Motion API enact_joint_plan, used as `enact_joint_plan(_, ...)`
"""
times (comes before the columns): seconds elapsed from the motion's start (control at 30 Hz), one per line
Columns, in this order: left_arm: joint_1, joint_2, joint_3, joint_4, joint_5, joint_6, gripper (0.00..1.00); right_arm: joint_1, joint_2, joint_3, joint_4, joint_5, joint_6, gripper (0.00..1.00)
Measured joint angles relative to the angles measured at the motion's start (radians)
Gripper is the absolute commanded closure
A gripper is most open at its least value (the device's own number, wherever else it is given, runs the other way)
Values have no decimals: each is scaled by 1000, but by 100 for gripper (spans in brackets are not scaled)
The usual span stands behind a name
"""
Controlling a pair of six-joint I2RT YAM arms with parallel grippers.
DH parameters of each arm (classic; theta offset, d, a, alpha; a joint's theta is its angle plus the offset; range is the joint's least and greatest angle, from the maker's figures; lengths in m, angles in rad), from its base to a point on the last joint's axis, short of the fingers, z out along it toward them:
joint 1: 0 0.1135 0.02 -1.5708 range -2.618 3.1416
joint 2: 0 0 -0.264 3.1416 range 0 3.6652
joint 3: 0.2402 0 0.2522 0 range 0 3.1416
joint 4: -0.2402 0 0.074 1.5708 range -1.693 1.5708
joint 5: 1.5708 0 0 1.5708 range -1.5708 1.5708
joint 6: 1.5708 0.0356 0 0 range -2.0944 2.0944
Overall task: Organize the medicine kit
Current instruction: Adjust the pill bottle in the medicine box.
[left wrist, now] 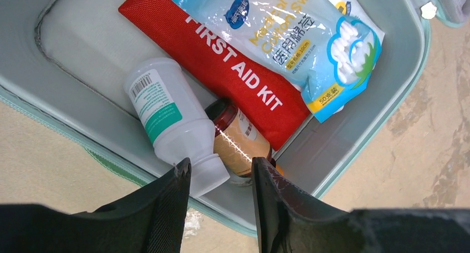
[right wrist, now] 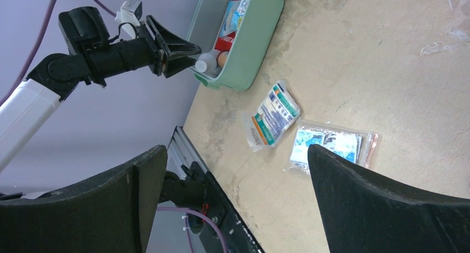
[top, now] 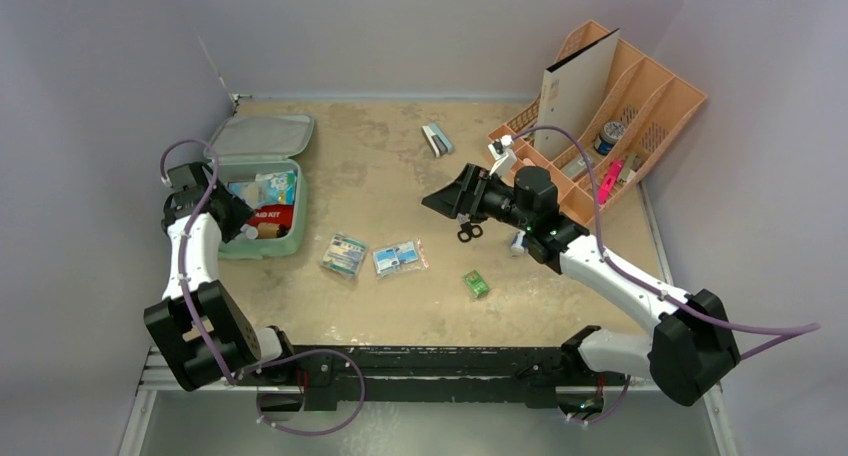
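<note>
- My left gripper (left wrist: 220, 172): fingers part-spread, pinching nothing. The tips hang just over the near end of the kit's tray, above the white bottle's cap.
- My right gripper (right wrist: 237, 150): fingers spread wide, empty, held over mid-table and facing left.
- Kit (top: 300, 191): mint-green case at the left of the table, open, with its lid (top: 262, 136) laid back on the far side.
- In the tray:
  - White bottle (left wrist: 163, 111), lying on its side at the near end.
  - Brown bottle (left wrist: 238, 139), lying against the white bottle's right side.
  - Red pouch (left wrist: 233, 70), marked FIRST AID KIT, just beyond both bottles, with the brown bottle's cap touching it.
  - Swab pack (left wrist: 288, 36), lying across the pouch's far part.
- On the table right of the kit:
  - Packet (top: 344, 254) and a second packet (top: 398, 258), side by side.
  - Green box (top: 476, 284), nearer and further right.
  - Scissors (top: 469, 232), just beside my right gripper and partly hidden by it.
  - Small grey item (top: 436, 139) at far centre; I cannot tell what it is.
- Far right: peach organizer (top: 690, 101), holding a white board (top: 575, 91) upright.
- In the way: the two bottles fill the tray's near end directly under my left fingers.
</note>
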Motion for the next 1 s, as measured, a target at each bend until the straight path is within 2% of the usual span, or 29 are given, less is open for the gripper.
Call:
enact_joint_plan(0.33,0,9,0,-41,23,-6,61,0,0,-2,32,-8,0,1)
enact_joint_plan(0.67,0,58,0,-34,26,-26,68,0,-5,-2,31,-8,-4,1)
enact_joint_plan(1.0,0,97,0,-14,-52,-15,72,0,-19,-6,31,-8,-9,1)
